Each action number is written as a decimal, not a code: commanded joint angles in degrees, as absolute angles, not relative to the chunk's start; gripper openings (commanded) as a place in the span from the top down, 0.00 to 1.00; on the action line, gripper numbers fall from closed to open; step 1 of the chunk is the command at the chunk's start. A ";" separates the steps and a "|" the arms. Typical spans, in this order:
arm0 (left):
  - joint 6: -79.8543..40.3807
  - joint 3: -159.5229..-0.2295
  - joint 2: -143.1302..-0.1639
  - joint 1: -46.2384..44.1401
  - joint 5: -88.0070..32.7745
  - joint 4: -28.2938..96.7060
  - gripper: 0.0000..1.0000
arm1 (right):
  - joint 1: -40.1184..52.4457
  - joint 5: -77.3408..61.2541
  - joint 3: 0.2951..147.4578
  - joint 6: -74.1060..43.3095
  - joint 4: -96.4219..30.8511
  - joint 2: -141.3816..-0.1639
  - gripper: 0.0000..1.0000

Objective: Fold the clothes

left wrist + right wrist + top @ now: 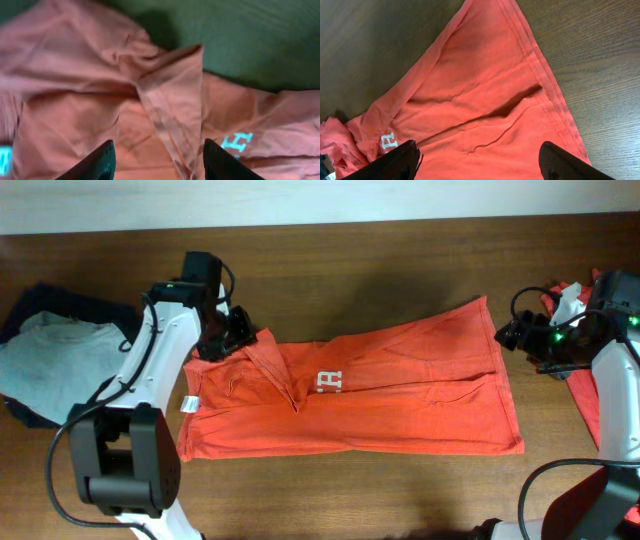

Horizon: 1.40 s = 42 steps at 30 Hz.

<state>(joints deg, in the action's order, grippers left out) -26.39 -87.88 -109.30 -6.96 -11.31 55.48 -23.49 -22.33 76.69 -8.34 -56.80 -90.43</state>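
1. Left pincer (232,335) has its jaws wide apart and nothing clamped between them. Its wrist view (157,161) shows a creased, pointed flap of cloth running down between the two dark fingers. I cannot tell whether the tips touch the fabric.
2. Right pincer (515,335) is also spread wide and grips nothing. In its own camera (480,161) the fingers hang over the stitched hem end of the garment, and contact cannot be judged.
3. Between the two pincers lies the T-shirt (400,395), orange-red and spread on the brown wooden table (380,270). It is mostly flat, with a long fold along its upper part and wrinkles near the left pincer (75,100).
4. White lettering (330,380) shows on the chest, partly cut off by the fold. It sits nearer the left pincer than the right (237,141) (388,141).
5. A small white tag (188,403) sticks out at the shirt's edge, just below the left pincer in the overhead view.
6. The shirt's long axis runs from one pincer to the other. The shoulder end is under the left pincer and the straight hem (535,65) is beside the right.
7. Beyond the left arm, away from the shirt, sits a grey tee (50,355) on a dark garment (60,300).
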 commanded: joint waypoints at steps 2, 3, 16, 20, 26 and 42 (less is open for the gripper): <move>-19.55 -88.18 -114.76 -7.53 -8.91 51.51 0.49 | -23.64 -21.85 77.43 -7.75 -57.08 -89.73 0.19; -19.20 -88.18 -115.63 -7.55 -8.62 50.39 0.49 | -23.64 -21.85 77.43 -7.75 -57.19 -89.73 0.18; -14.41 -88.18 -117.23 -7.62 -6.15 45.82 0.59 | -23.64 -21.85 77.43 -7.75 -57.45 -89.73 0.19; -12.91 -88.16 -117.45 -8.36 -6.15 45.87 0.58 | -23.64 -21.85 77.43 -7.75 -57.67 -89.73 0.19; -11.84 -88.16 -117.60 -9.39 -6.13 45.78 0.70 | -23.64 -21.85 77.43 -7.75 -57.69 -89.73 0.19; -11.03 -92.42 -118.21 -9.02 -4.67 51.24 1.00 | -23.66 -21.85 77.43 -7.75 -58.26 -89.73 0.19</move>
<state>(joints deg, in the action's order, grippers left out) -11.53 -88.44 -118.37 -9.52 -5.26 48.45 -23.49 -22.33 76.69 -8.34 -58.24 -90.43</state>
